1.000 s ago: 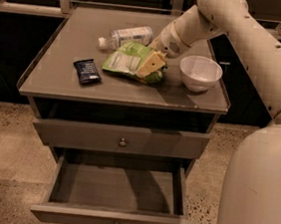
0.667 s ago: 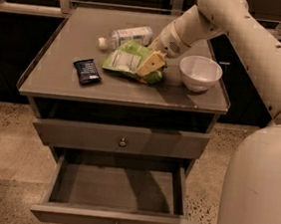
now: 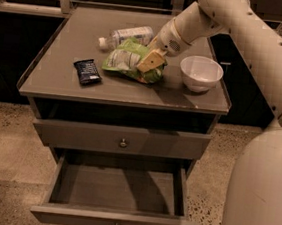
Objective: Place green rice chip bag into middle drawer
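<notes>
The green rice chip bag [image 3: 125,60], a crinkled light-green pouch with a white label, lies on the cabinet top [image 3: 58,83] near its middle. My gripper [image 3: 151,61] comes down from the upper right and sits on the bag's right part, touching it. The bag still rests on the top. The middle drawer [image 3: 118,188] is pulled out below, and its shallow grey tray is bare. Above it is a closed grey drawer front [image 3: 78,135] with a round knob.
A white bowl [image 3: 201,73] stands just right of the bag. A clear plastic bottle [image 3: 126,35] lies behind the bag. A small dark-blue wrapper [image 3: 87,71] lies to its left. My white arm and base [image 3: 266,163] fill the right side.
</notes>
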You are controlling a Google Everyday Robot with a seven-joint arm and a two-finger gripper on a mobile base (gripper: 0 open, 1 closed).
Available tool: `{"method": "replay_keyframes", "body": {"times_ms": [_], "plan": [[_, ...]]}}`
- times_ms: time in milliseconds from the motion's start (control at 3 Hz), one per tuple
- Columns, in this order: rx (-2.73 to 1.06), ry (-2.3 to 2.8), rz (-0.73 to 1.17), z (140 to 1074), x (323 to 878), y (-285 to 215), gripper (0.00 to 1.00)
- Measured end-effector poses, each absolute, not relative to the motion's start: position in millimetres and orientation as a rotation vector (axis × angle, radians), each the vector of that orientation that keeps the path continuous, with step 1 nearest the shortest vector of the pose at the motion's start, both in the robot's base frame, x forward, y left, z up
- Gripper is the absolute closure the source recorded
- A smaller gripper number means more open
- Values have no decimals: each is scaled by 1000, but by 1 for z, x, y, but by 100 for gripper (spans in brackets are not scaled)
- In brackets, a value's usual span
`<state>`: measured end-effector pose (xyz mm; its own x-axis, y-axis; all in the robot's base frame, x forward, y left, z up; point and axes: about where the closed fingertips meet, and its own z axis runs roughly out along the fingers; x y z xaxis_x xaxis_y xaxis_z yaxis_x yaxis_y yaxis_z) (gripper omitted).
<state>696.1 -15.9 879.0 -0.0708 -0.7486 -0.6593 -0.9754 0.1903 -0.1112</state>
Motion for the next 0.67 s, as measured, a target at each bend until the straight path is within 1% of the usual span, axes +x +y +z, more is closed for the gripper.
{"method": "replay_keyframes", "body": {"times_ms": [333, 667], "plan": [[-1573, 1904, 470, 905, 662, -18, 100], [-1501, 1947, 409, 937, 607, -17, 100]]}}
